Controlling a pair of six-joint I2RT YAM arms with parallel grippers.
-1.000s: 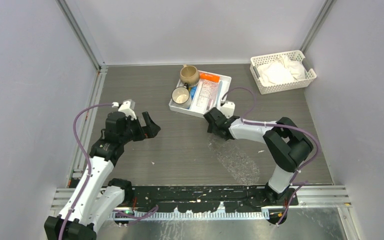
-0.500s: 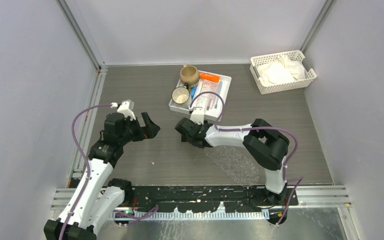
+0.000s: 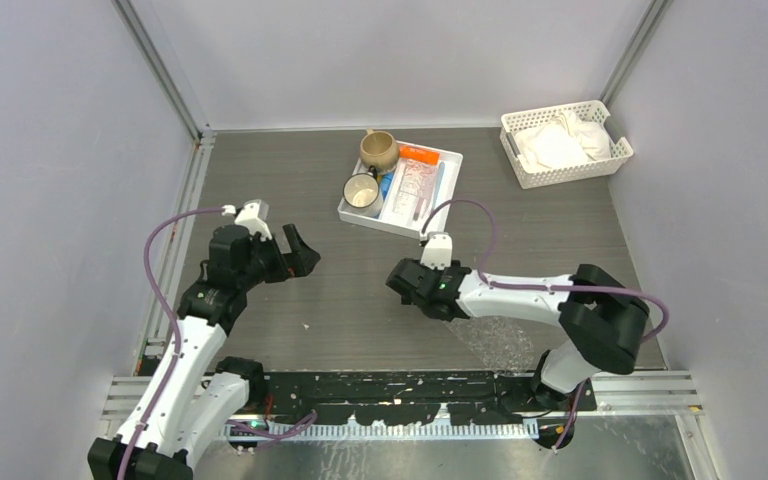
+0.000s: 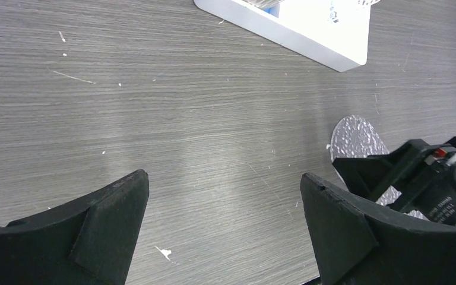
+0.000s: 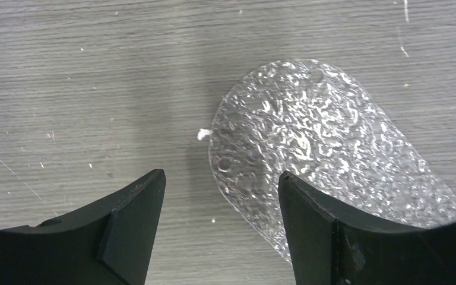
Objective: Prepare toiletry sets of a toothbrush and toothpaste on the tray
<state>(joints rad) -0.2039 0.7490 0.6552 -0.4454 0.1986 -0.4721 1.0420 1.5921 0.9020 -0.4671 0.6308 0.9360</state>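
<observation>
The clear textured tray [image 3: 485, 330] lies flat on the table near the front and holds nothing that I can see. My right gripper [image 3: 400, 284] is open and empty at its left end; in the right wrist view the tray's rim [image 5: 320, 148] runs between the fingers of that gripper [image 5: 221, 222]. An orange toothpaste tube [image 3: 417, 153] and a blue one [image 3: 387, 186] lie in the white compartmented tray [image 3: 450, 158] with thin toothbrushes [image 3: 430, 190]. The yellow tube is mostly out of view. My left gripper [image 3: 300, 253] is open and empty above bare table, also in its wrist view [image 4: 224, 222].
Two mugs [image 3: 378, 150] [image 3: 362, 191] stand in the white tray's left side. A white slotted basket [image 3: 565, 145] with white cloths stands at the back right. The left wrist view shows the white tray's corner [image 4: 309, 41] and the clear tray's end [image 4: 359, 138].
My right arm swung left from beside the white tray, then came back toward the near side, ending at the clear tray's left end. The left arm has not moved.
</observation>
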